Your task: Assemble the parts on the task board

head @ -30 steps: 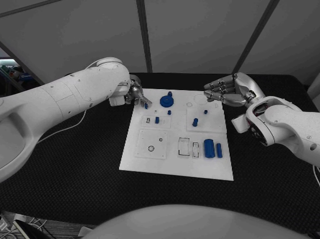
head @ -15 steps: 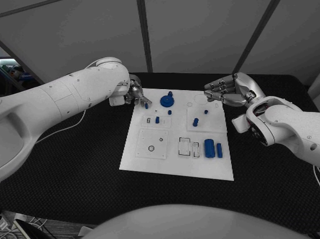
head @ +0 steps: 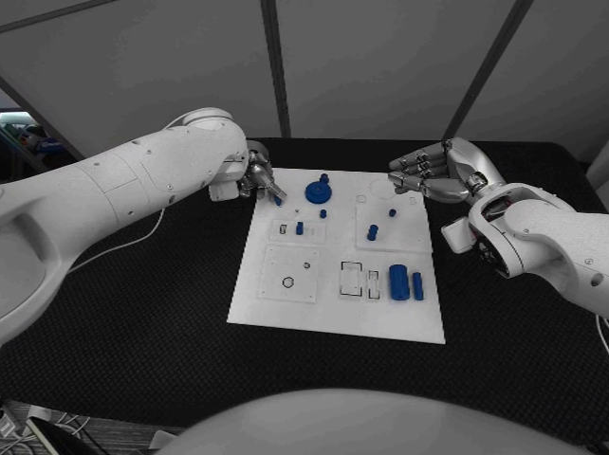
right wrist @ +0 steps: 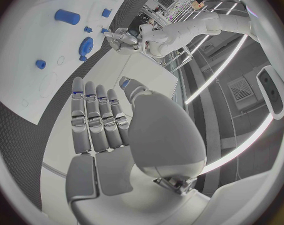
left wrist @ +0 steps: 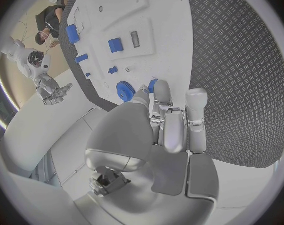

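The left hand [head: 257,177] sits at the far left corner of the task board [head: 335,308], its fingers [left wrist: 162,92] drawn together, and a small blue part [left wrist: 152,85] shows between the fingertips, pinched there as far as I can see. Just beyond those fingertips, on the white plate, stands the blue gear [head: 317,194] with a short blue peg [head: 323,178] rising behind it. A little nearer the robot from the fingers, one small blue peg stands in the upper left panel of the board and another just outside it.

Further right, another pair of blue pegs [head: 372,231] stands in the neighbouring panel, and toward the near right of the board a thick blue cylinder [head: 399,282] lies beside a slimmer blue bar [head: 416,285], well apart from either hand. Empty outlined slots [head: 350,279] sit just left of that cylinder.

The right hand [head: 428,175] hovers at the far right corner of the board, above the black surface [head: 140,322]. Its fingers [right wrist: 94,116] lie side by side, straight and close together, with the thumb apart from them, and they hold nothing.
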